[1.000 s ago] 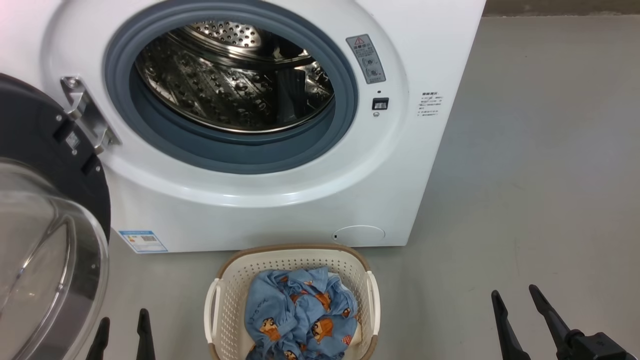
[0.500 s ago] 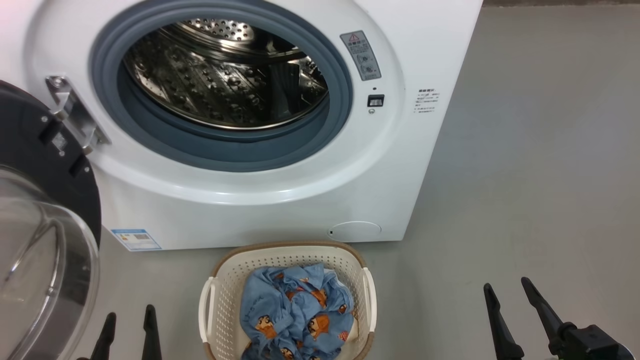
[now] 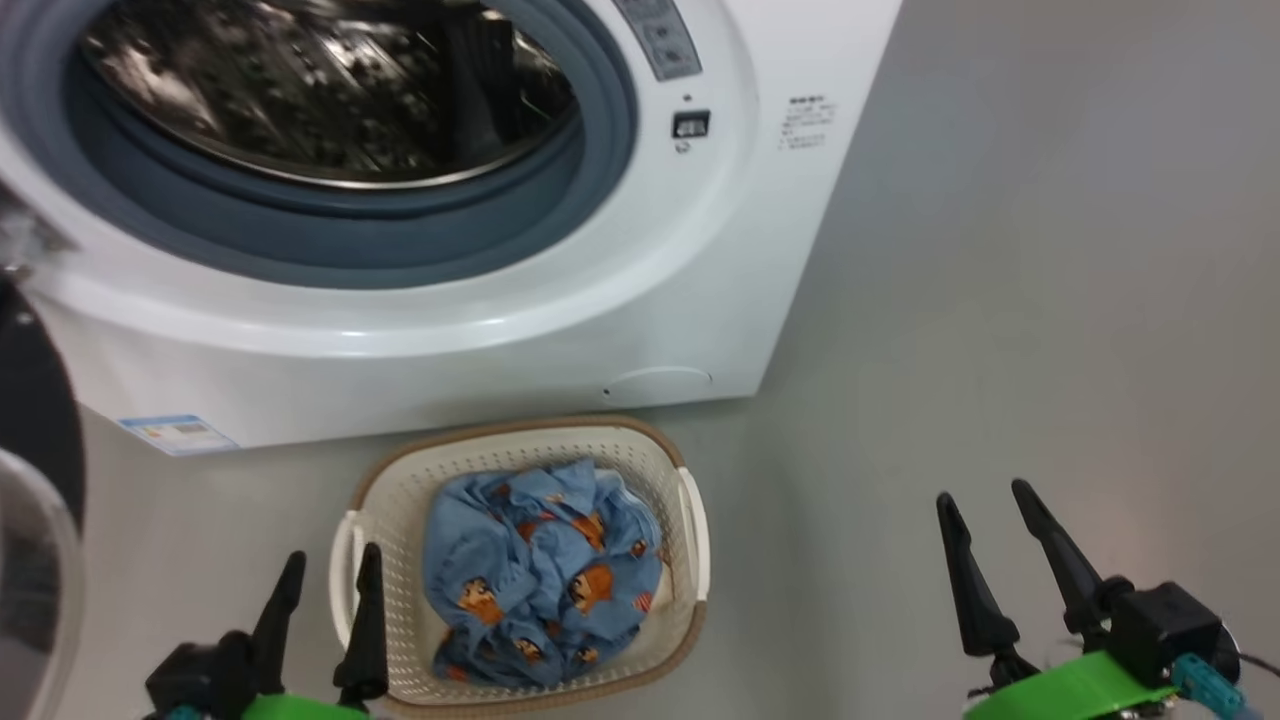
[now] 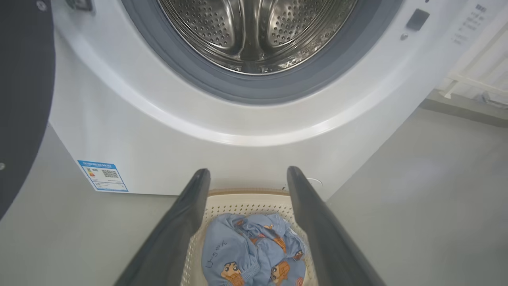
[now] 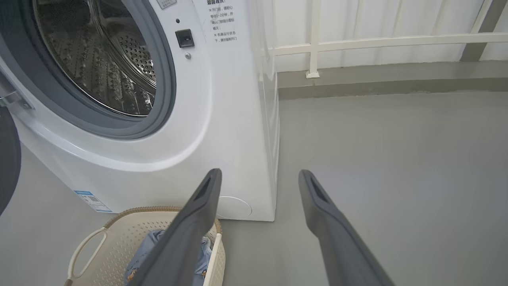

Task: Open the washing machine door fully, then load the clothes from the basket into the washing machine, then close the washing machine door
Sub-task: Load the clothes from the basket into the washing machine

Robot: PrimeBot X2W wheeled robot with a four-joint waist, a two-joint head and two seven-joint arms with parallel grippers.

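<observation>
The white washing machine (image 3: 700,280) stands with its steel drum (image 3: 300,90) exposed; its door (image 3: 30,520) hangs swung out at the left edge of the head view, also seen as the door (image 4: 24,99). On the floor in front sits the cream basket (image 3: 690,540) holding the light blue clothes (image 3: 540,570), clothes (image 4: 250,254). My left gripper (image 3: 330,570) is open beside the basket's left handle, above floor level. My right gripper (image 3: 985,505) is open over bare floor, right of the basket. In the right wrist view the right gripper (image 5: 258,176) points past the machine's corner, basket (image 5: 119,238) at lower left.
Grey floor (image 3: 1050,300) spreads to the right of the machine. A white railing (image 5: 377,39) and a low kerb run along the back. A blue label sticker (image 3: 175,433) marks the machine's lower left front.
The head camera has tipped down and turned, so the machine and basket slide up and left in view. Both grippers show further into view, still open.
</observation>
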